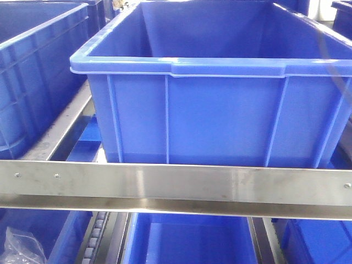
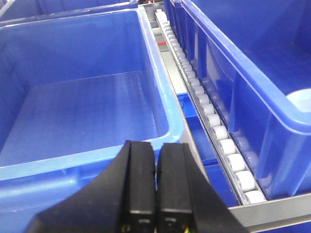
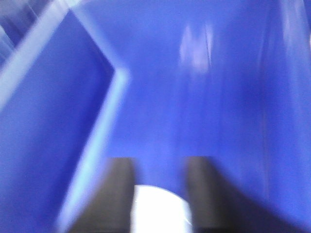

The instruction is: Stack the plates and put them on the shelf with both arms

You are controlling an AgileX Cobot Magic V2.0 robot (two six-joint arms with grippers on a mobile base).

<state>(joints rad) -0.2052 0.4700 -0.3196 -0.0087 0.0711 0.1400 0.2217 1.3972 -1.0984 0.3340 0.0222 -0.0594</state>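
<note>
Gripping pale plate (image 3: 160, 208) in right pincer (image 3: 159, 194), tilt blurred | left pincer (image 2: 156, 189) pressed together

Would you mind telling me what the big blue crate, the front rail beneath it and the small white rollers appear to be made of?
The blue crate looks like moulded plastic: glossy, with ribbed walls and a rolled rim. The front rail appears to be brushed stainless steel, grey and softly reflective, with small screws. The white rollers look like smooth plastic wheels in a metal track, though that is less certain.
</note>
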